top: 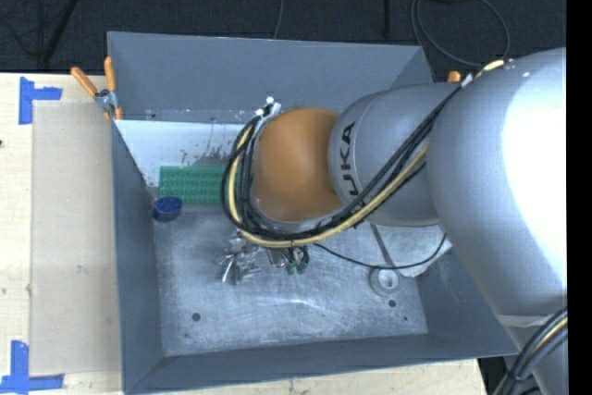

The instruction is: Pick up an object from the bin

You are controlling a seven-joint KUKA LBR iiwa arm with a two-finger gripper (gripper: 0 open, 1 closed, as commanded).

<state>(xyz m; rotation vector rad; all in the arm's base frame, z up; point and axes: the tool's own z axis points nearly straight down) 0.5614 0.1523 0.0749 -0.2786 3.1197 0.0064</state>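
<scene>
- Over the left-centre floor of the grey metal bin (139, 319), the gripper (239, 265) hangs low, just under the orange domed wrist cover (291, 164). Bare scuffed floor lies directly beneath it.
- Gripper state: cannot tell whether it is open or closed, since the metal parts there are too small and crowded to read. Nothing shows held in it.
- Nearest things, both to the far left of the gripper:
  - The green ridged rectangular block (190, 184) lies flat at the foot of the bin's far-left wall. Its long axis runs left to right, and its right end is hidden behind the looped yellow and black cables (235, 190).
  - The small blue round cap (167, 209) sits just beside the block's near-left corner, touching it or nearly so.
- A silver metal ring (385, 278) lies flat on the floor well apart to the right, under the silver arm (481, 171). The pale patch beside it I cannot identify.
- Key relation: the block and the cap both lie left of and farther back than the gripper, near but not under it.
- Judgement: no grasp is made yet. For the block, the gripper would need to shift left and toward the far wall, then close across the short side, at right angles to the long axis.
- Risk, as I judge it: the wall close behind the block leaves little room on that side. The cap may roll if nudged.
</scene>
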